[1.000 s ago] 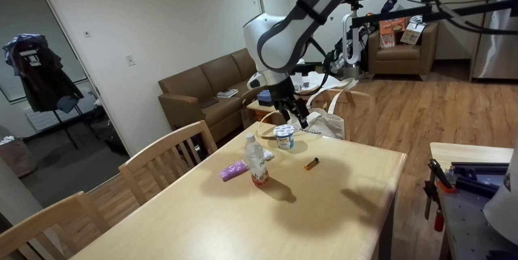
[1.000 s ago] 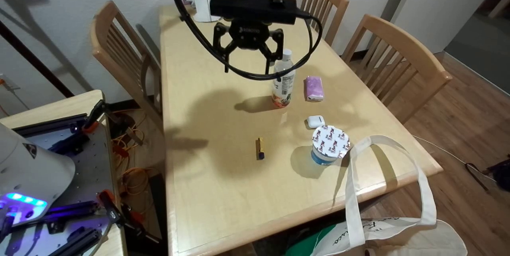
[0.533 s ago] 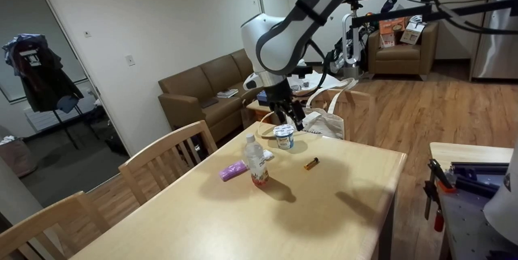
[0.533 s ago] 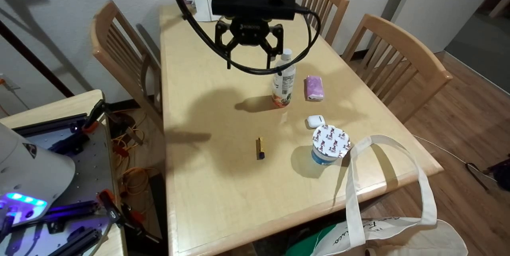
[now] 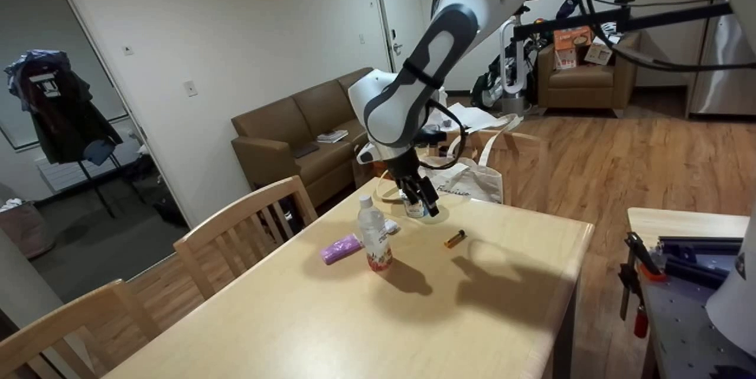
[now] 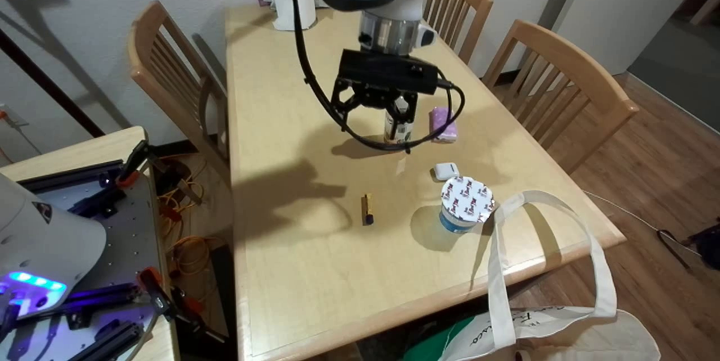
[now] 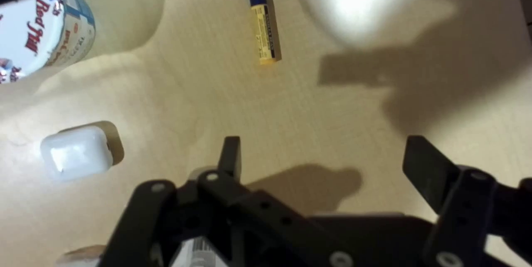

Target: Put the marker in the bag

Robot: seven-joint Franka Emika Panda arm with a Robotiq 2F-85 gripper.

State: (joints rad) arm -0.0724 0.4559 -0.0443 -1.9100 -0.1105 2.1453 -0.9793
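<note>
The task's marker matches a small yellow tube with a dark blue cap (image 7: 262, 30); it looks like a lip balm. It lies flat on the table in both exterior views (image 5: 455, 239) (image 6: 368, 209). The cream cloth bag (image 6: 590, 341) is beyond the table's end, its handles standing up past the edge; it also shows by a chair in an exterior view (image 5: 475, 183). My gripper (image 7: 322, 150) is open and empty above the table, with the tube ahead of its fingertips in the wrist view. It hangs near the bottle in an exterior view (image 6: 375, 139).
A clear bottle (image 5: 376, 237) stands upright, close beside the gripper in the wrist view. A tub with a printed lid (image 6: 468, 201) stands near the bag's handles. A white case (image 6: 446, 171) and a purple packet (image 6: 444, 123) lie nearby. Wooden chairs (image 5: 248, 231) line the table.
My gripper has come down toward the table and shifted rightward in an exterior view, with its shadow moving too. It stays open. The tube, bag and other objects have not moved.
</note>
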